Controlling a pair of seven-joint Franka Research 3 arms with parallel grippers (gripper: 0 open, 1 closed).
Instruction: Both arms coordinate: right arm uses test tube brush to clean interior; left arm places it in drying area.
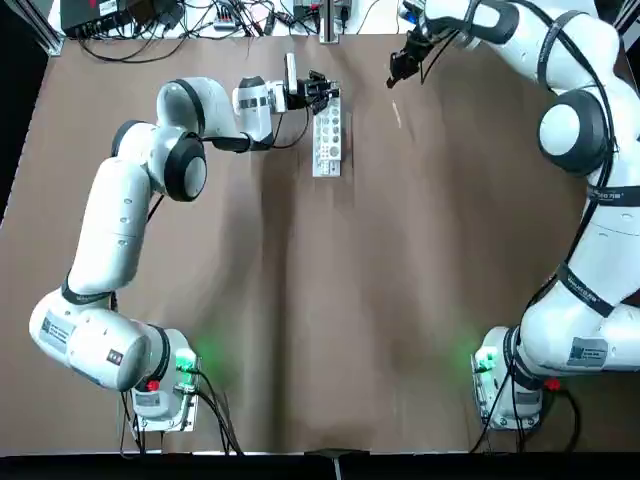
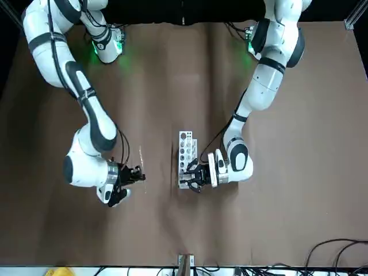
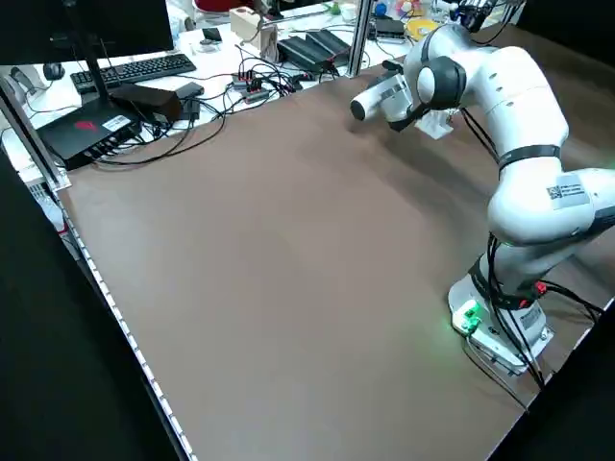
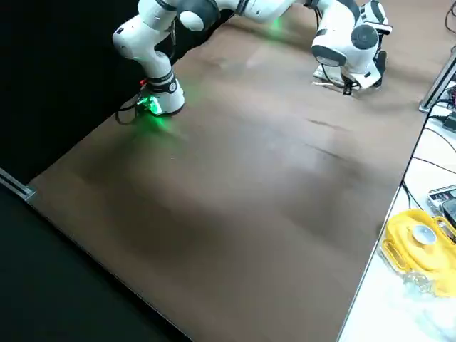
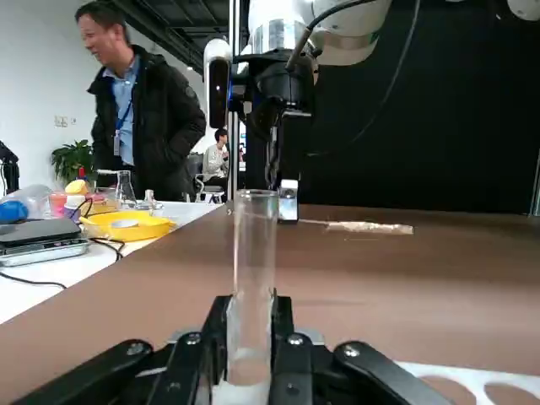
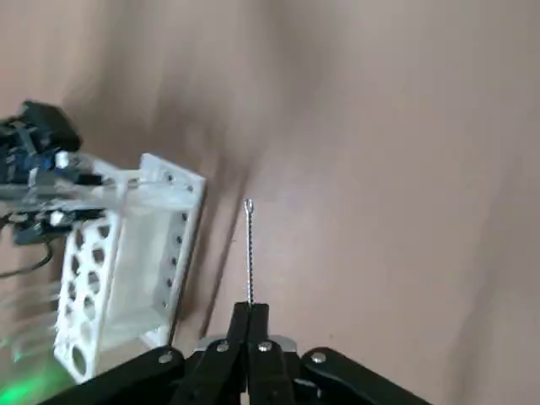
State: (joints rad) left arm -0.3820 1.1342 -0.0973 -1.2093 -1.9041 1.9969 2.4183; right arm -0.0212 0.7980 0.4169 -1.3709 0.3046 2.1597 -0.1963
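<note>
While our left gripper [image 5: 251,371] clamps the test tube [image 5: 254,278] over the drying area [image 1: 328,140] near the table's far edge, our right gripper [image 6: 250,333] pinches the test tube brush [image 6: 250,249] apart, so seating remains.

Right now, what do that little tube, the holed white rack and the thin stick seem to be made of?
The test tube in the left hand looks like clear glass or plastic: the room shows through it. The rack seems matte white plastic, with neat round holes. The brush, pinched in the right hand, appears to be thin twisted metal wire; its bristles are too fine to tell.
</note>
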